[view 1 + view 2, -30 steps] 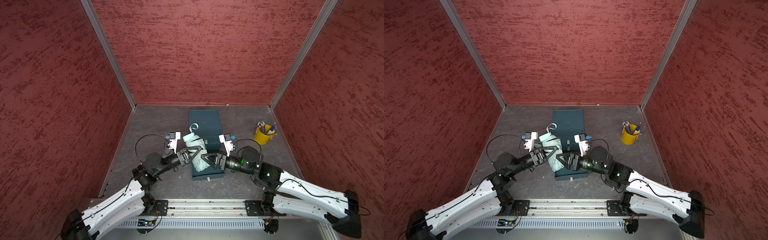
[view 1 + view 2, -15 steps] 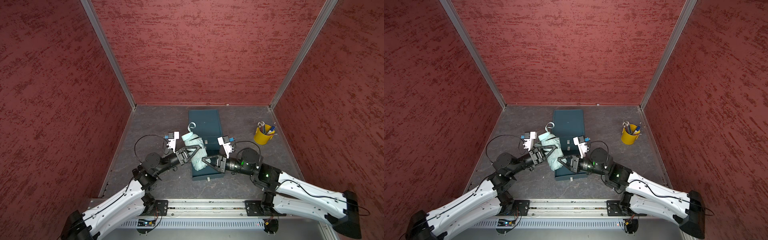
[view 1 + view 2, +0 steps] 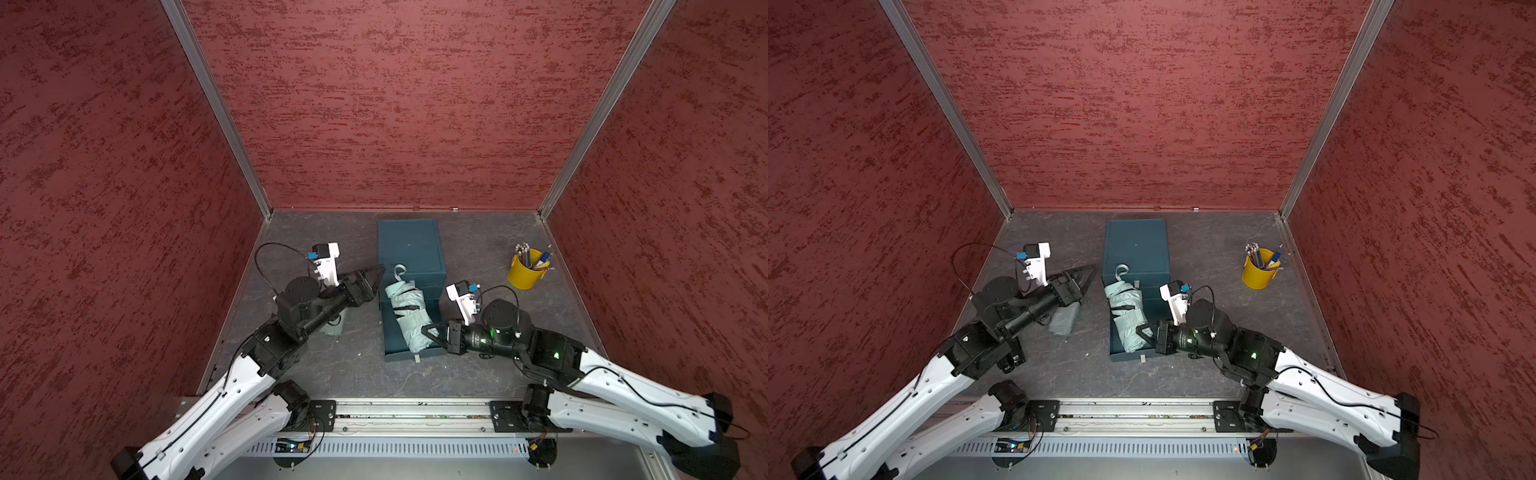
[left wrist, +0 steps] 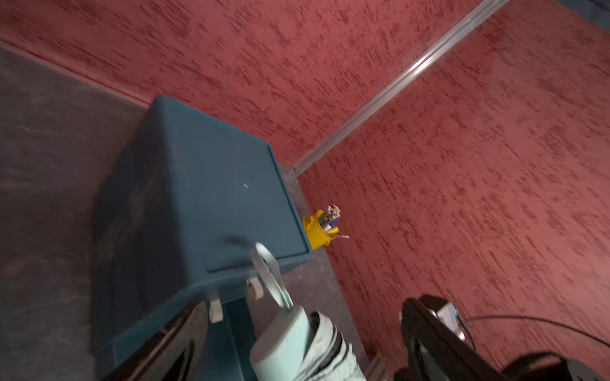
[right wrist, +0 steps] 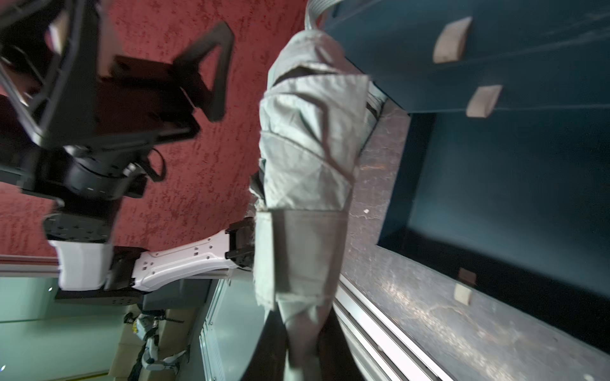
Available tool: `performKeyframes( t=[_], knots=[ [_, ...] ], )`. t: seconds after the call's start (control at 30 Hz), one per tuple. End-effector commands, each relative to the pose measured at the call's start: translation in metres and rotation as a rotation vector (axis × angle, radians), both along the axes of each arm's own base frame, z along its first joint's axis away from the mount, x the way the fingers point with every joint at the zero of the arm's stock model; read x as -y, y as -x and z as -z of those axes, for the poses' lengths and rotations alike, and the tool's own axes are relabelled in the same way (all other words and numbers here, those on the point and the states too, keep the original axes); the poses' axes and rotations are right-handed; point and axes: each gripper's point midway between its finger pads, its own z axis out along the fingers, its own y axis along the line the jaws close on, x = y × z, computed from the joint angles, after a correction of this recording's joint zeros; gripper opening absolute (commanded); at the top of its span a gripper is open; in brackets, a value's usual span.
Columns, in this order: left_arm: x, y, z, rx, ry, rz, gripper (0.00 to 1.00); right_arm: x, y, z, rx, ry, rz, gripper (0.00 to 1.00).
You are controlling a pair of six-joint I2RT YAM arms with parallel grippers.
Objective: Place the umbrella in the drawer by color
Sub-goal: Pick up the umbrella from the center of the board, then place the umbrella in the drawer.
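Clamped by right gripper (image 3: pixel 430 333) at near end: umbrella (image 3: pixel 405 313), pale mint, folded. No gap seen between jaws and fabric in right wrist view. Left gripper (image 3: pixel 373 277): spread wide, empty, just beside umbrella's far end, apart from it.

Umbrella over open bottom drawer (image 3: pixel 401 355) of teal cabinet (image 3: pixel 409 245), toward drawer's left half. Resting or hanging above drawer floor: cannot tell. Long axis roughly along drawer's length, near end toward drawer front, strap loop (image 3: pixel 399 272) up against cabinet face, far end leaning slightly left.

Judged step: lowering and release. Right arm the nearer, gripping it now; straight down along same axis, then jaws apart. Risk: far end catching left rim.

Grey-green sleeve (image 3: pixel 332 328) on floor under left arm, not gripped. Yellow cup (image 3: pixel 524 274) well apart.
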Motion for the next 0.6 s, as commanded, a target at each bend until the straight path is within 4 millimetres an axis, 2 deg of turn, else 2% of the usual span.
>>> performKeyframes(
  t=[0.0, 0.2, 0.4, 0.57],
  knots=[
    [-0.011, -0.013, 0.055, -0.127, -0.276, -0.022, 0.92, 0.015, 0.008, 0.022, -0.065, 0.091, 0.042, 0.00],
    [0.015, -0.034, 0.066, -0.143, -0.321, 0.051, 0.88, 0.013, 0.007, 0.055, -0.191, 0.104, 0.116, 0.00],
    [0.017, -0.051, 0.085, -0.183, -0.384, 0.018, 0.83, -0.008, -0.004, 0.075, -0.262, 0.118, 0.160, 0.00],
    [0.016, -0.053, 0.095, -0.190, -0.409, 0.014, 0.82, -0.019, -0.017, 0.080, -0.252, 0.151, 0.200, 0.00]
  ],
)
